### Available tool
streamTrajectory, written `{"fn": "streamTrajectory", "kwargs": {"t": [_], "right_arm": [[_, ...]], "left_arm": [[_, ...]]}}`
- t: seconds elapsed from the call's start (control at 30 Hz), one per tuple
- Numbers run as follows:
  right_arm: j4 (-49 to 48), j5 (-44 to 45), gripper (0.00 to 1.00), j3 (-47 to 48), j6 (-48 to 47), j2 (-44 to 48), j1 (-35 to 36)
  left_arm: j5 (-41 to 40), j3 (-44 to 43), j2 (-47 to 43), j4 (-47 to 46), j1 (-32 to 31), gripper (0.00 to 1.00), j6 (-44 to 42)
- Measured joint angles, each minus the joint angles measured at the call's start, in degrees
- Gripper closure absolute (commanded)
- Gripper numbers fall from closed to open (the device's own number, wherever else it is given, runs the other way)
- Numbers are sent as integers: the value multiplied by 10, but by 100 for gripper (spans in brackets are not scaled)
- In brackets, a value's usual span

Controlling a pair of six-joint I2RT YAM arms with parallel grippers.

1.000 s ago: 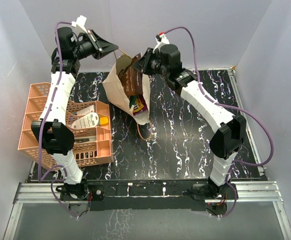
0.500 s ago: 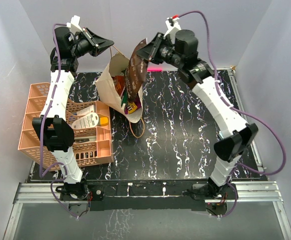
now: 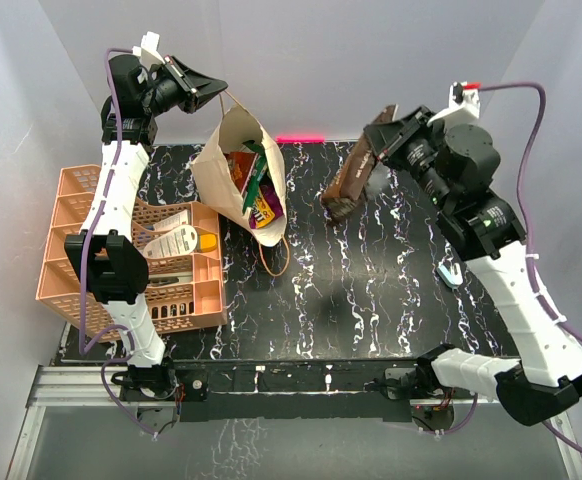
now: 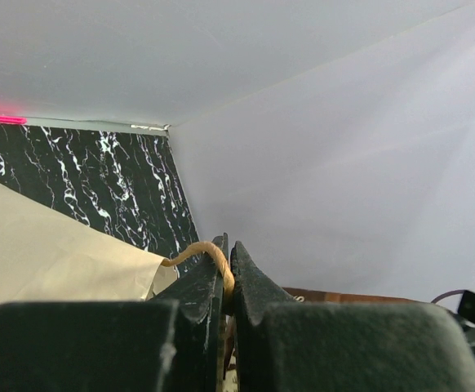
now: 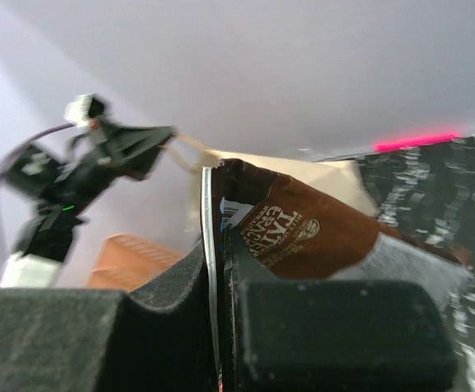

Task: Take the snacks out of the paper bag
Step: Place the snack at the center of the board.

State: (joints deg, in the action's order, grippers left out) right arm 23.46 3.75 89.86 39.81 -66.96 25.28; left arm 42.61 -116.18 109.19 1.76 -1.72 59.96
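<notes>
The tan paper bag hangs open at the back of the table, lifted by one looped handle that my left gripper is shut on. Inside the bag sit several snacks, red, green, yellow and purple. Its other handle droops onto the table. My right gripper is shut on the top edge of a dark brown snack packet. That packet hangs in the air to the right of the bag, fully outside it.
An orange mesh basket with white tubes and bottles stands at the left, against the left arm. A small teal item lies on the black marbled table under the right arm. White walls close in on three sides.
My right arm has swung right and pulled the dark brown packet up out of the bag. The bag has settled back left; the left gripper keeps its hold on the handle.
</notes>
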Motion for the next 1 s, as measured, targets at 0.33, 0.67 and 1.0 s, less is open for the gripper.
{"fn": "streamTrajectory", "kwargs": {"t": [0.33,0.67,1.0], "right_arm": [[11,176,93,-164,1,-35,-33],[-54,94,93,-71,134,-259,-170],[-177,66,93,-361,249,-224,-235]], "left_arm": [[0,0,0,0,0,100,0],[0,0,0,1,0,100,-2],[4,1,0,1,0,100,-3]]}}
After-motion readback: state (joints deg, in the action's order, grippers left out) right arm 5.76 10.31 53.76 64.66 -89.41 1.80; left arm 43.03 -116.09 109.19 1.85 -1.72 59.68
